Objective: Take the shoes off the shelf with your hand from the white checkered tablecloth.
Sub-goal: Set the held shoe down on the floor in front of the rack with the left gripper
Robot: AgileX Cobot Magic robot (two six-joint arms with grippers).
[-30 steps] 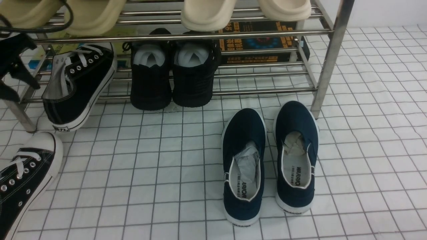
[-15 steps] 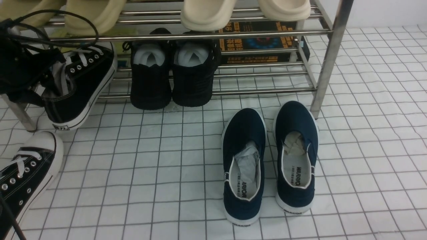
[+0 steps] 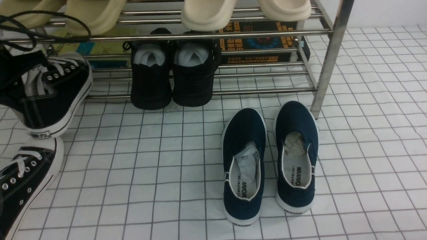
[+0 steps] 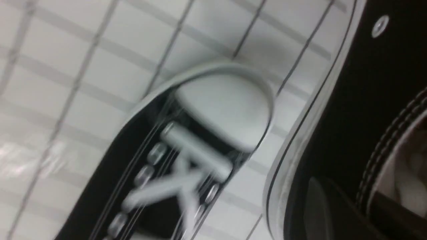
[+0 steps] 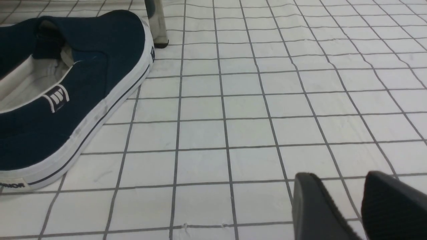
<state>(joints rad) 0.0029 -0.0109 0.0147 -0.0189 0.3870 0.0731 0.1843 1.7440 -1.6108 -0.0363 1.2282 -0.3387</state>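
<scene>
My left gripper [image 3: 16, 83], at the left edge of the front view, is shut on the collar of one black canvas sneaker [image 3: 56, 100] and holds it tilted just in front of the steel shelf [image 3: 213, 35]. In the left wrist view one finger [image 4: 320, 206] lies outside the held sneaker [image 4: 367, 100] and the other inside it. The second sneaker [image 3: 23, 176] lies on the white checkered tablecloth [image 3: 150, 166] below; it also shows in the left wrist view [image 4: 186, 160]. My right gripper [image 5: 337, 186] is open and empty, low over the cloth.
All-black shoes stuffed with white paper [image 3: 171, 76] stand on the lowest tier. Navy slip-ons [image 3: 267, 160] stand on the cloth beside the shelf's right leg [image 3: 328, 63]. Beige slippers [image 3: 206, 13] sit on the tier above. Looping cables [image 3: 50, 23] hang near the left gripper.
My left gripper closed on the sneaker at the shelf's left end and has moved it slightly left. The other shoes have not moved.
</scene>
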